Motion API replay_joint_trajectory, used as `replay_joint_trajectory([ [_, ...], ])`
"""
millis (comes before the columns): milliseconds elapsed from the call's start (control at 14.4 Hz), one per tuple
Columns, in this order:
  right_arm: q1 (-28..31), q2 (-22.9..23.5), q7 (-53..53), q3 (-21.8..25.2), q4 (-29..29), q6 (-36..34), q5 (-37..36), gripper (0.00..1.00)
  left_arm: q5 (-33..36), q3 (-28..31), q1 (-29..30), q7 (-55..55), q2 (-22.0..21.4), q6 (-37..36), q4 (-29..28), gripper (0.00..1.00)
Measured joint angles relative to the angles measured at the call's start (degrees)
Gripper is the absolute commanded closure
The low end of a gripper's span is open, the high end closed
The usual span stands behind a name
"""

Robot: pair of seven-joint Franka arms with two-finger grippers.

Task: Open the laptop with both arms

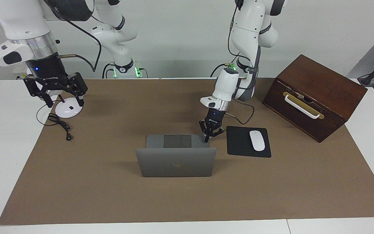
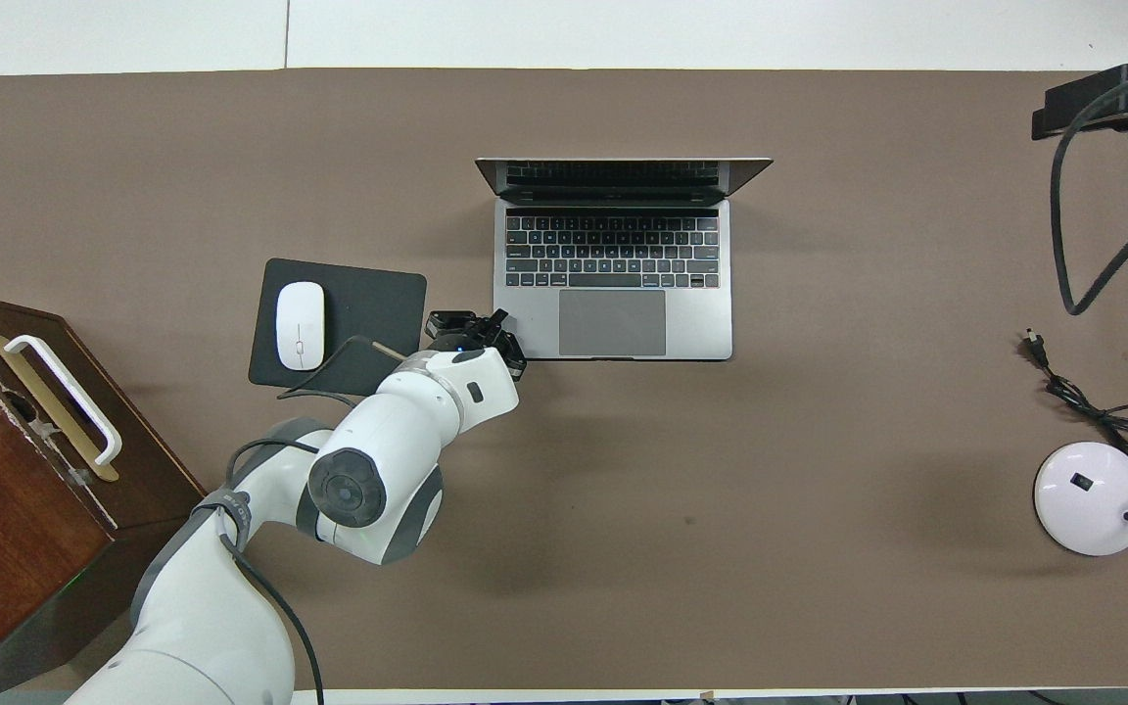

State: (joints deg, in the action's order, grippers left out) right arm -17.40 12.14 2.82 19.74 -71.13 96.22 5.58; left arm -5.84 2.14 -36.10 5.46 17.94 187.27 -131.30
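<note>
The silver-grey laptop [image 1: 176, 162] stands open in the middle of the brown mat, its lid upright with the logo side facing away from the robots. The overhead view shows its grey deck [image 2: 701, 323] and dark keyboard. My left gripper [image 1: 207, 139] is shut, its tip down at the deck's corner nearest the robots, on the mouse pad's side; it also shows in the overhead view [image 2: 474, 335]. My right gripper [image 1: 64, 101] is open and empty, raised high beyond a white round lamp base [image 1: 67, 110], where the right arm waits.
A black mouse pad [image 1: 239, 143] with a white mouse [image 1: 257, 140] lies beside the laptop toward the left arm's end. A dark wooden box [image 1: 313, 97] with a white handle stands past it. A black cable [image 1: 60, 125] lies by the lamp base.
</note>
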Motion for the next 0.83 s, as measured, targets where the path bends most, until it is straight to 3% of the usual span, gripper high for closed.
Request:
replay_joint_trajectory([
  [139,2.02,-0.48,0.82,-3.41,-0.08,0.00,-0.04,0.00,0.00,0.05,0.47,-0.08,-2.79,-4.91,1.23,1.00],
  [277,8.85,-2.18,0.98,-11.02,-2.11,0.20,-0.77,0.00,-0.01,0.28,0.59,-0.55,-5.86,-9.33,1.38,1.00],
  [554,21.02,-8.70,-4.30,-24.75,-13.39,4.02,-3.38,0.00,-0.06,0.64,2.00,-0.93,-12.29,-23.44,3.55,1.00],
  [831,23.18,-11.30,-7.23,-26.76,-18.54,4.06,-5.07,0.00,-0.07,0.88,5.61,-0.93,-16.07,-38.57,9.22,1.00],
])
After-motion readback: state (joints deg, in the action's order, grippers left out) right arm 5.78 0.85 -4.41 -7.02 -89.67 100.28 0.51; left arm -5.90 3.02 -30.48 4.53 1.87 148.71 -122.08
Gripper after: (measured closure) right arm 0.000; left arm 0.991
